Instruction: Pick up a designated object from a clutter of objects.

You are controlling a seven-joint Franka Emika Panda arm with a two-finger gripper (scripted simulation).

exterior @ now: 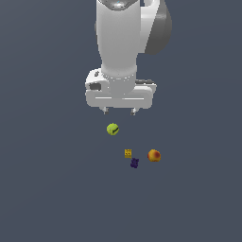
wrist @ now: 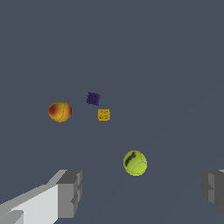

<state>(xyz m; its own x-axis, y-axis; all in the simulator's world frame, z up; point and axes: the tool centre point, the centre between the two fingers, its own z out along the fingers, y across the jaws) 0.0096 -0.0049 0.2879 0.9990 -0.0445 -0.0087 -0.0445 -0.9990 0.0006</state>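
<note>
The designated object is a yellow-green ball lying on the dark floor amid the clutter of objects. A dark purple lump (exterior: pixel 134 163) (wrist: pixel 93 98) sits right beside a tiny yellow-orange studded block. An orange-red ball (exterior: pixel 154 155) (wrist: pixel 60 111) lies toward the exterior view's right, and the yellow-green ball (exterior: pixel 112 129) (wrist: pixel 135 162) with a dark streak lies closest to the arm. My gripper (exterior: pixel 119 111) (wrist: pixel 142 192) hangs above the floor, open and holding nothing, with the yellow-green ball just ahead of its fingertips and the block farther off.
The four small items are grouped on a flat dark grey floor. The white arm (exterior: pixel 124 42) rises above the gripper at the back of the exterior view.
</note>
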